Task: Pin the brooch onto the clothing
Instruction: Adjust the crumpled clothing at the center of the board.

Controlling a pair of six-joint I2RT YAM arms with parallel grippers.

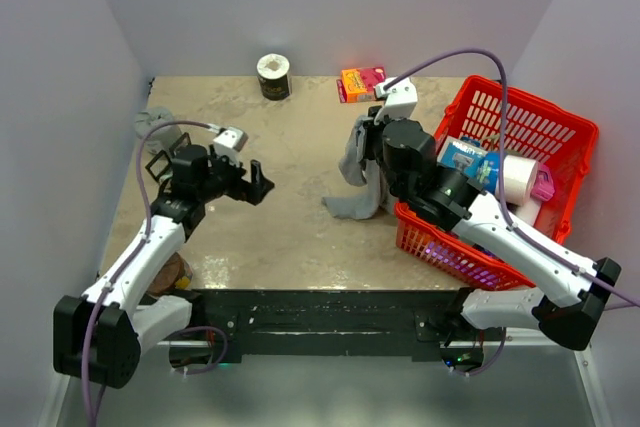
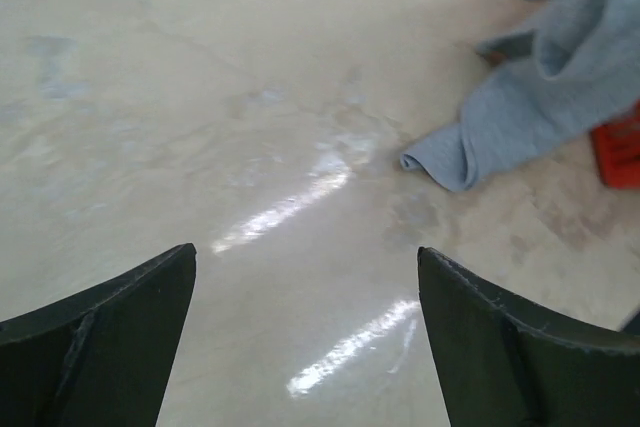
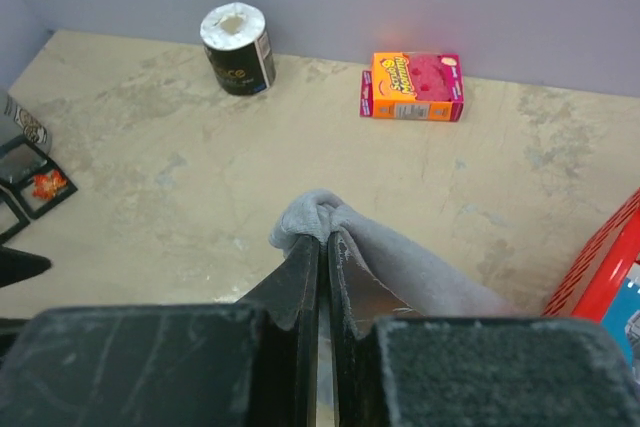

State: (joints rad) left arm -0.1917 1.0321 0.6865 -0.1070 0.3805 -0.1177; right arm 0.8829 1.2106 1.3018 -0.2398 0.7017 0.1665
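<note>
Right fingers [image 3: 322,242]: pressed together, pinching a fold of the grey tank top [image 3: 400,262] at their tips. The garment hangs from that pinch. Its lower part is bunched on the tabletop [image 1: 300,237] at about 3 o'clock from centre, against the red basket [image 1: 560,122].

Left fingers [image 2: 305,252]: spread wide with nothing between them, well above bare tabletop at 9 o'clock. A rolled hem of the top lies at 2 o'clock in their own view.

Brooch [image 3: 45,184]: judged to be the small orange-red speck at 9 o'clock in the right wrist view. It sits in a black frame [image 3: 63,193] close to the left arm, well apart from the garment. Its shape is too small to confirm.

Handling, assessed:
- The knit is soft, light and limp. It will sag and fold, so it needs spreading or tensioning before pinning. Take it by the hem or a strap edge.
- The brooch is tiny, rigid and easily dropped. Grip it by its edges, clear of the pin.

Markings:
- The orange-and-pink box [image 3: 415,87] at 1 o'clock carries print too small to read.
- The dark label on the roll [image 3: 238,47] at 12 o'clock is illegible.
- The packages in the basket are unreadable.
</note>
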